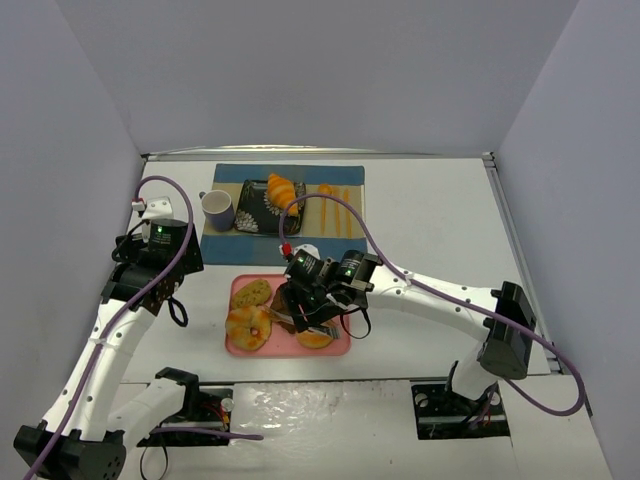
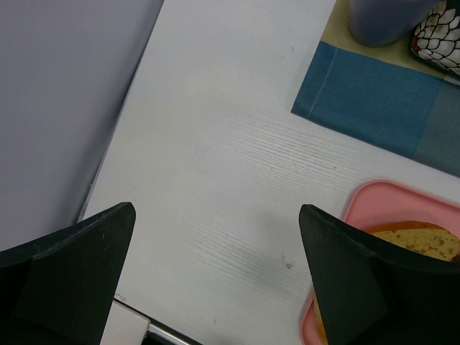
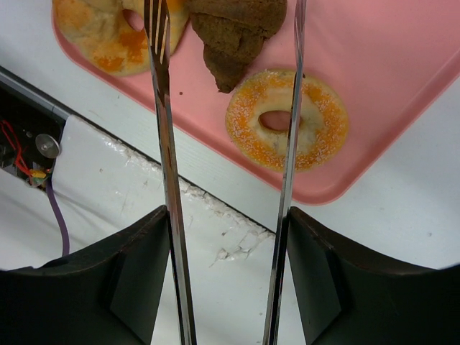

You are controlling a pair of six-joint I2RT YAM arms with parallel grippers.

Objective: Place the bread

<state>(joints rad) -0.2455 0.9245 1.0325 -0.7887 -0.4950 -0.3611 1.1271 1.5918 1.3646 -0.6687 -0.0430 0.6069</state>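
Observation:
My right gripper (image 3: 228,273) (image 1: 312,300) is shut on a pair of metal tongs (image 3: 164,144), one arm pressed against each finger. The tong arms reach over the pink tray (image 3: 402,65) (image 1: 340,348), and a dark brown bread (image 3: 233,36) sits between their ends. I cannot tell whether it is lifted off the tray. A sugared ring bread (image 3: 287,118) (image 1: 314,339) lies on the tray just below it. My left gripper (image 2: 215,280) (image 1: 160,290) hangs open over bare table left of the tray, with nothing between its fingers.
The tray also holds a glazed ring bread (image 1: 248,326) (image 3: 108,29) and a flat seeded bread (image 1: 251,293) (image 2: 420,241). Behind it, a blue placemat (image 1: 345,180) carries a mug (image 1: 218,209), orange cutlery (image 1: 335,200) and a dark patterned plate (image 1: 255,205) with a croissant (image 1: 283,190).

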